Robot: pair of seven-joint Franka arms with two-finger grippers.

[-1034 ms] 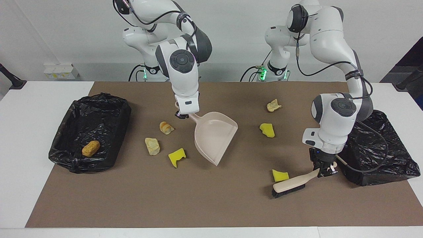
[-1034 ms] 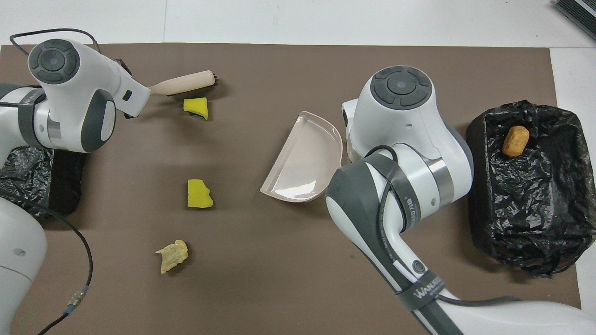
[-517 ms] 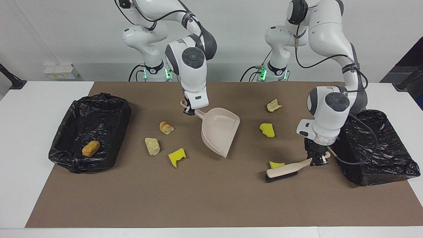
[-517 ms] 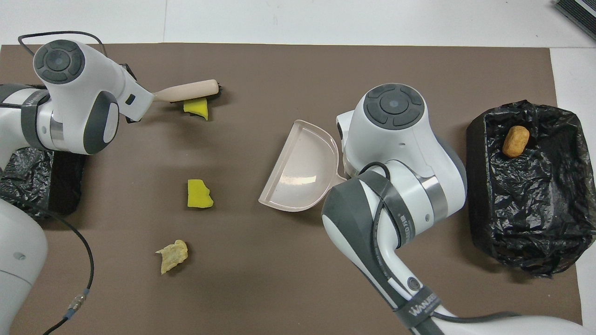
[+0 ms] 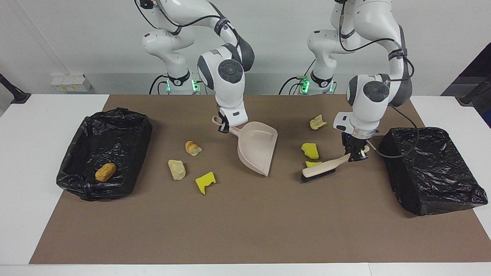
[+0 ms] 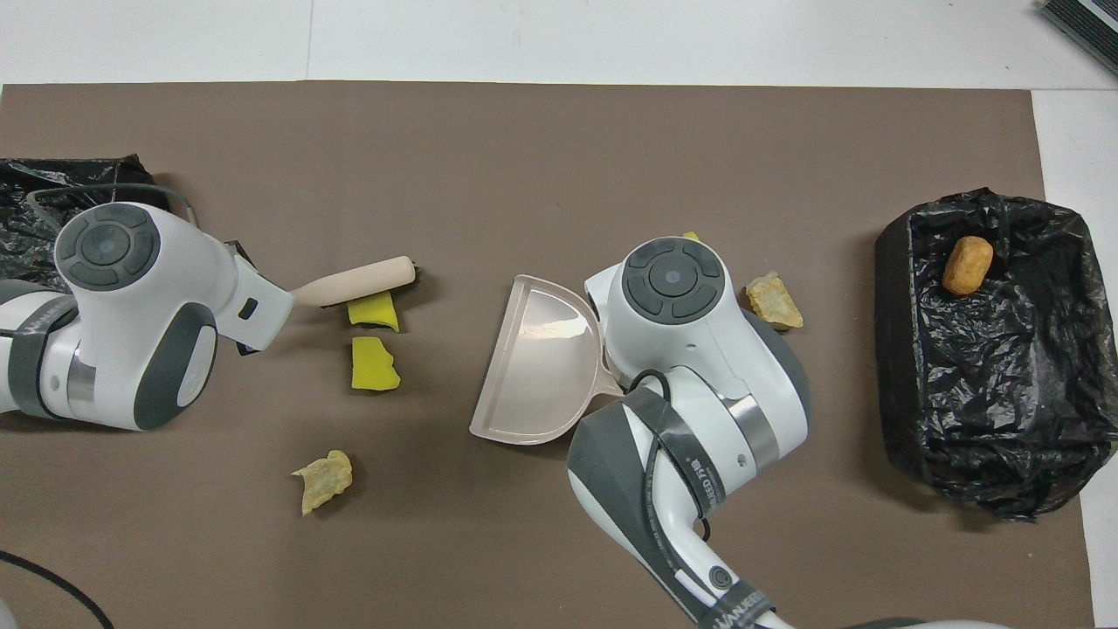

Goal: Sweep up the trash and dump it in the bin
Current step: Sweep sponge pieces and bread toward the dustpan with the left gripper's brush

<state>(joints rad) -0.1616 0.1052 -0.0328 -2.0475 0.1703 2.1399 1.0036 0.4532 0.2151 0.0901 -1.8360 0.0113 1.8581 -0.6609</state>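
A small bright yellow spongy chunk of trash (image 5: 313, 164) lies on the brown mat (image 5: 230, 230), touching the black bristles of the beige-handled brush (image 5: 321, 170) and just beside a second yellow chunk (image 5: 310, 150) (nearer the robots). My left gripper (image 5: 355, 155) is clamped on the brush handle. My right gripper (image 5: 223, 127) is clamped on the handle of the beige plastic dustpan (image 5: 256, 149), tilted, mid-mat.

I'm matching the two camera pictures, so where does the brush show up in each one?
Facing view: the brush, held by the left gripper, lies between the dustpan and a black bin.
Overhead view: brush beside the same dustpan.
Shared landmark: the yellow chunk against its bristles.
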